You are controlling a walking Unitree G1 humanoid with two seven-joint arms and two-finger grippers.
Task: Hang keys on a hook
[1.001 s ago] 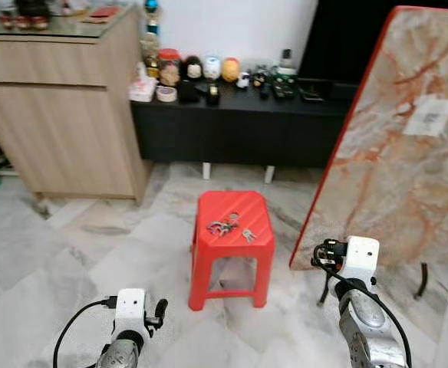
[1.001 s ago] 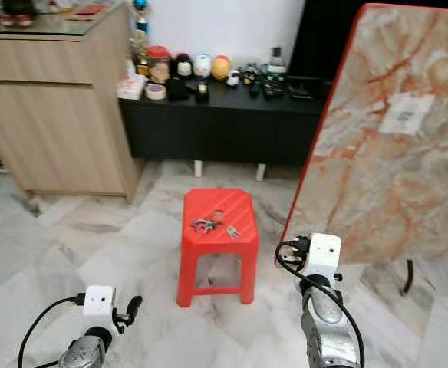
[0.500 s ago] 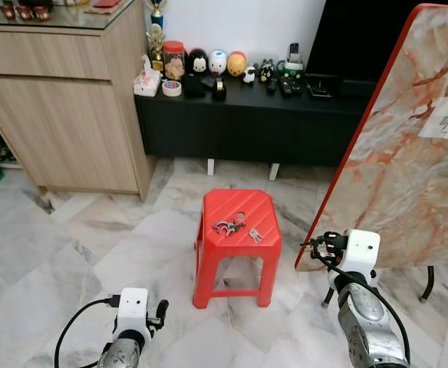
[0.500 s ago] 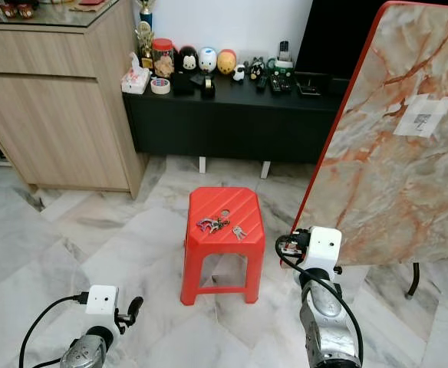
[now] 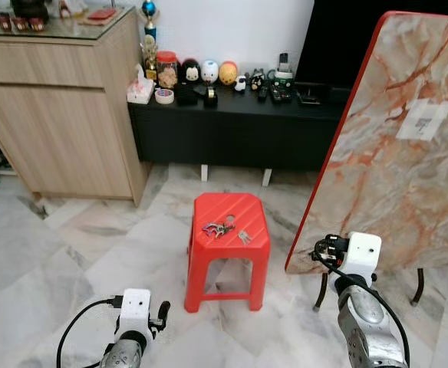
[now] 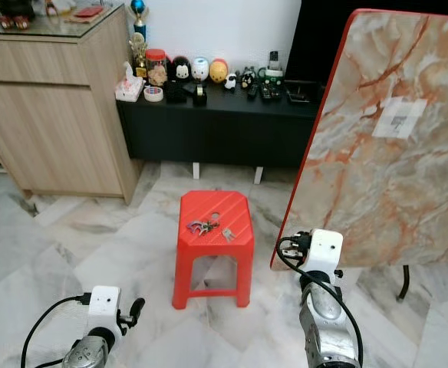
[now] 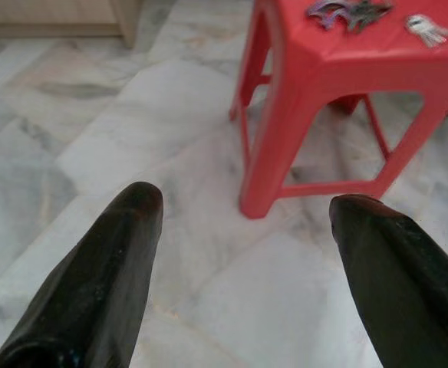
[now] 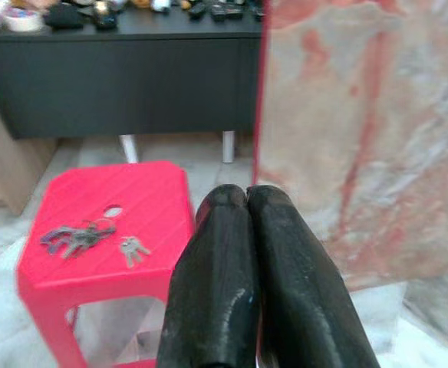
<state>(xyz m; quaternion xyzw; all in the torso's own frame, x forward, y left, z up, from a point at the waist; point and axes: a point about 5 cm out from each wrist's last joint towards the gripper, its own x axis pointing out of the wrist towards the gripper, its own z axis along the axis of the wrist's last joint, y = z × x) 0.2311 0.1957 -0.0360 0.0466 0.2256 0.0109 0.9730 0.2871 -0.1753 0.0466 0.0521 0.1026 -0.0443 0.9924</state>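
Note:
A bunch of keys with a smaller key set beside it lies on top of a red plastic stool on the marble floor. In the right wrist view the keys sit to the left of my right gripper, whose fingers are pressed together, shut on nothing. My left gripper is open, low over the floor, with the stool ahead of it. Both arms are held low, short of the stool. No hook can be made out.
A marble-patterned tabletop with a red rim leans upright right of the stool, close to my right arm. A black low cabinet with figurines and remotes runs along the wall. A wooden sideboard stands at the left.
The whole picture has shifted a little as the camera moved. The keys and stool have stayed put, and both arms have moved a little.

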